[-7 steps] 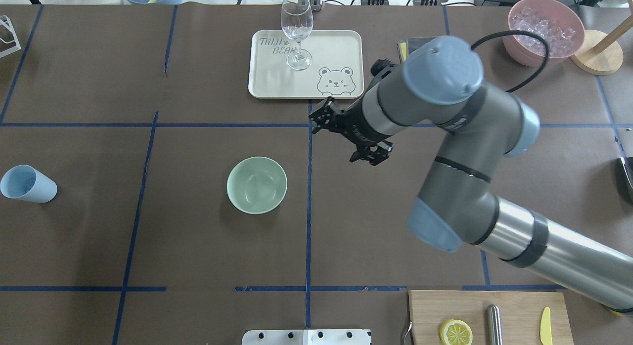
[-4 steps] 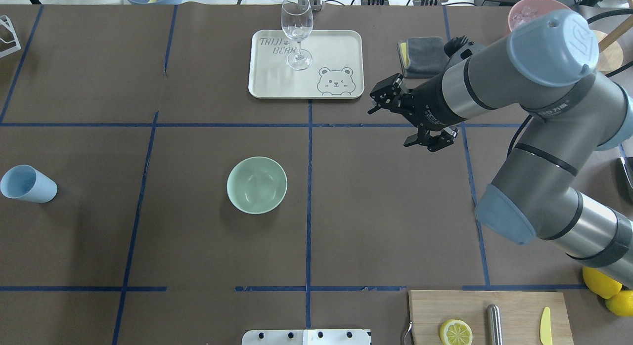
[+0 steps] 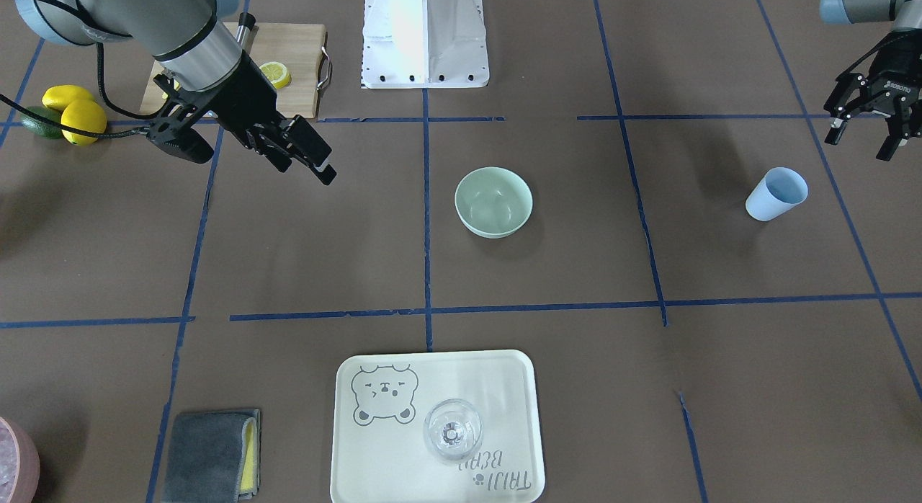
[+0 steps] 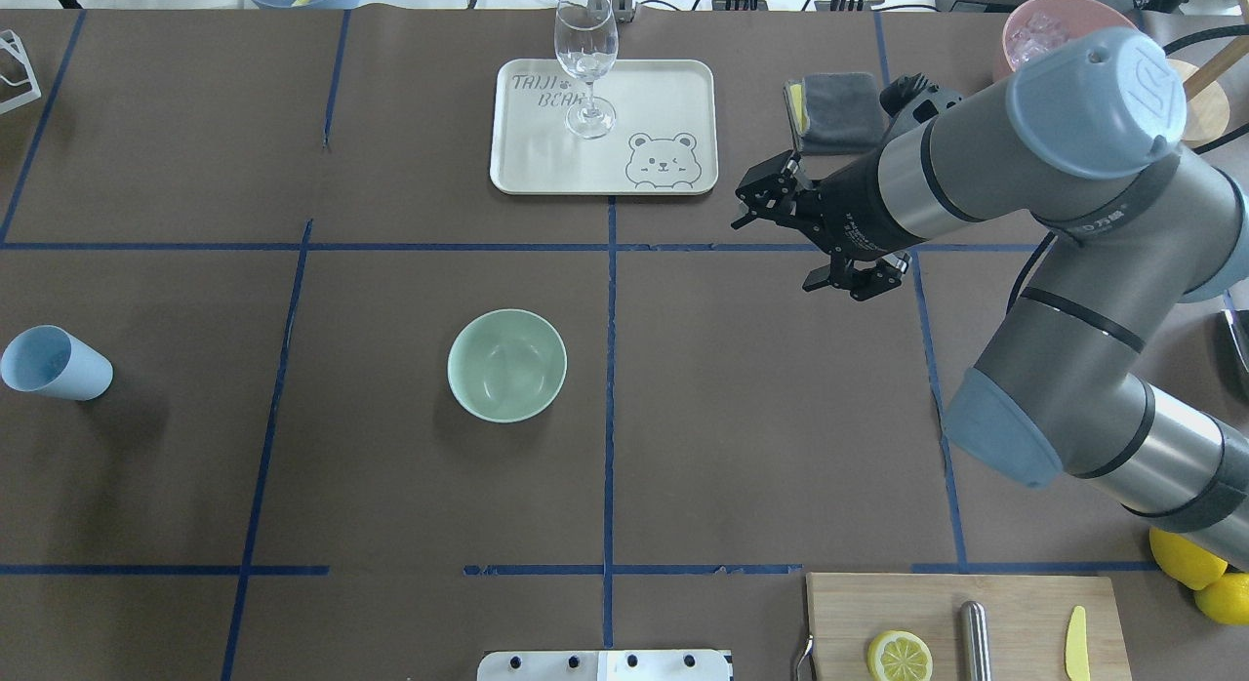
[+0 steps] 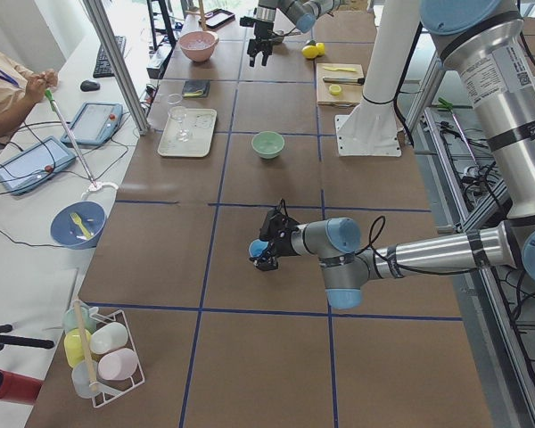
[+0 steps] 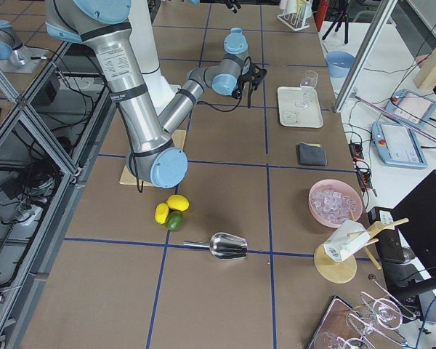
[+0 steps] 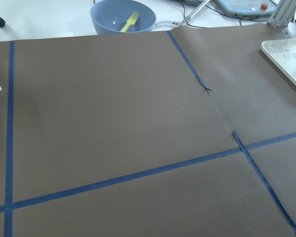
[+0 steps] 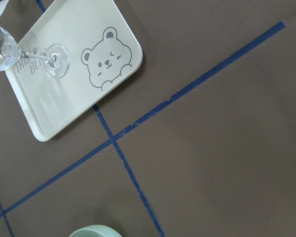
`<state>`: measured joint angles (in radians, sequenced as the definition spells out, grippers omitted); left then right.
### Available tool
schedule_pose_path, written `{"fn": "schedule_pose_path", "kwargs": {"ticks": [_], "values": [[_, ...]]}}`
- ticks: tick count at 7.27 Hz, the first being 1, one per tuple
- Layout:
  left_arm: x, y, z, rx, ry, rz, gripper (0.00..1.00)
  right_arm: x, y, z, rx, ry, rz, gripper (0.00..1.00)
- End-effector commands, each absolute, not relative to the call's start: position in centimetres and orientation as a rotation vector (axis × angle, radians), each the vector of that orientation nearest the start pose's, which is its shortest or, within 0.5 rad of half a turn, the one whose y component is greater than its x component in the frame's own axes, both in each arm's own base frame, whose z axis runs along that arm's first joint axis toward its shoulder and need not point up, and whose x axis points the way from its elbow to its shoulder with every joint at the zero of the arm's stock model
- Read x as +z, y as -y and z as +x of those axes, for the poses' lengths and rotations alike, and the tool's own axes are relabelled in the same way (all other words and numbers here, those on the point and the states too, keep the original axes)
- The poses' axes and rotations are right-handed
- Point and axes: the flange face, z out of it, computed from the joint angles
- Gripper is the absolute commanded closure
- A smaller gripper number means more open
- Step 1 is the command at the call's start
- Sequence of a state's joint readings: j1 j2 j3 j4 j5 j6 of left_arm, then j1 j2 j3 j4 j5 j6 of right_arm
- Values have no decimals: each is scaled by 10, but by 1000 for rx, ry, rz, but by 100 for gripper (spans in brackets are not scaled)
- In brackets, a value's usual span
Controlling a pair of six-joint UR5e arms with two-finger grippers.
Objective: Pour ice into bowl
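Note:
The pale mint-green bowl (image 4: 506, 365) (image 3: 493, 202) stands alone near the table's middle, and I see nothing in it. The ice (image 6: 336, 203) is a heap of clear cubes in the pink container (image 4: 1020, 27) at the far right corner, partly hidden behind my right arm in the overhead view. My right gripper (image 4: 781, 252) (image 3: 252, 157) hovers open and holds nothing, to the right of the bowl and short of the pink container. At the table's left end my left gripper (image 3: 863, 137) is open too, well above the light blue cup (image 3: 776, 193).
A cream tray (image 4: 664, 86) holds a clear wine glass (image 4: 585, 61). A grey cloth (image 4: 837, 110) lies near the right gripper. A cutting board (image 4: 966, 622) with a lemon half, lemons (image 4: 1195, 569) and a metal scoop (image 6: 229, 246) sit at the near right.
My right arm has swung right, carrying its open gripper from beside the centre line, near the bowl, toward the grey cloth. Over the last half second it barely moved.

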<state>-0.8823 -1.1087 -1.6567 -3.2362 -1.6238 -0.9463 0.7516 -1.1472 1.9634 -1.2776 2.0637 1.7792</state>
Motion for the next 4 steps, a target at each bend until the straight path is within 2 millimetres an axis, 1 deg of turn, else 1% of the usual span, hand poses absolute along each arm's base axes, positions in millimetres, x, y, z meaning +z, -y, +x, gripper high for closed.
{"fn": "schedule_pose_path", "kwargs": {"ticks": [1, 2, 3, 4], "values": [[635, 281, 135, -327, -926, 870, 1, 208, 448, -353, 563, 1192, -126, 0], [649, 278, 132, -360, -858, 919, 1, 208, 447, -352, 563, 1192, -126, 0], [657, 271, 145, -403, -836, 963, 1, 203, 444, -349, 557, 1203, -122, 0], [655, 262, 161, -432, -849, 996, 1, 199, 443, -348, 554, 1212, -121, 0]]}}
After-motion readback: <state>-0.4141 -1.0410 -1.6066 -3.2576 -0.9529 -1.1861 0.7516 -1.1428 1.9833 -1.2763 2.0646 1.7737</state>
